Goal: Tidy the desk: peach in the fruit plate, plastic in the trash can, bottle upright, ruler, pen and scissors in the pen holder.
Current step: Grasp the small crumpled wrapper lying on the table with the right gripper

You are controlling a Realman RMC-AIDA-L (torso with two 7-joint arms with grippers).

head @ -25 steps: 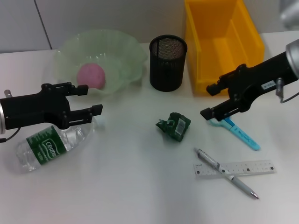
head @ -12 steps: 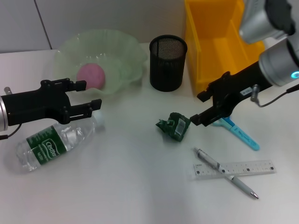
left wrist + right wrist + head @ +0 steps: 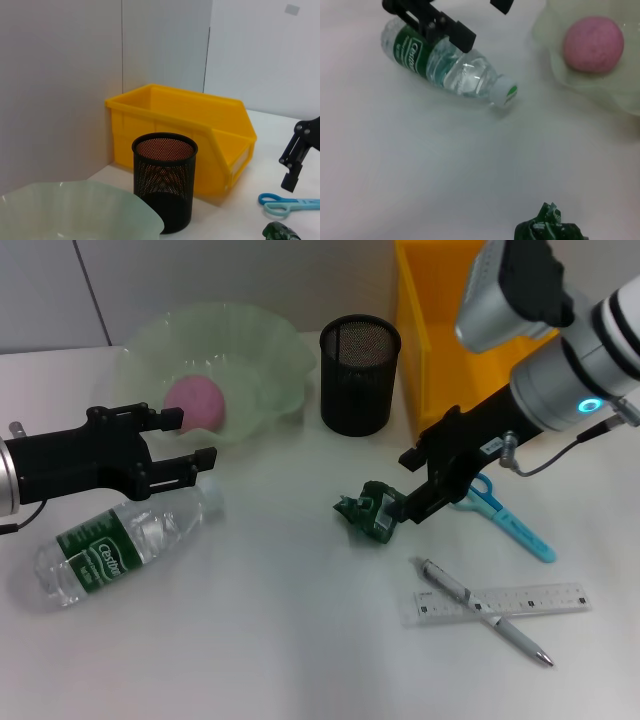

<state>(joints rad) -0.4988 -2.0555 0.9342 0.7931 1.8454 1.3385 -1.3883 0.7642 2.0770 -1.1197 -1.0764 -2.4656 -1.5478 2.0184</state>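
Where the head view shows the white desk (image 3: 270,640), the near edge area is bare, giving free room in front of the crumpled green plastic (image 3: 371,510), which lies mid-desk. The right gripper (image 3: 412,482) hangs just beside that plastic, its fingers spread apart and holding nothing. The left gripper (image 3: 188,445), fingers likewise apart and empty, hovers above the neck end of the bottle (image 3: 120,540), which lies on its side at the desk's left. Behind stand the fruit plate (image 3: 260,350) containing the pink peach (image 3: 195,402), the black mesh pen holder (image 3: 360,375) and the yellow bin (image 3: 440,360). The blue scissors (image 3: 510,525) lie partly under the right arm; the pen (image 3: 485,612) crosses the ruler (image 3: 530,598) nearby. In the left wrist view, the pen holder (image 3: 164,180) stands just in front of the bin (image 3: 180,135), with the scissors (image 3: 287,204) off to one side. In the right wrist view, the bottle (image 3: 445,62) lies capped, label green, well apart from the plastic (image 3: 550,230); the peach (image 3: 593,44) sits in the plate (image 3: 555,60).
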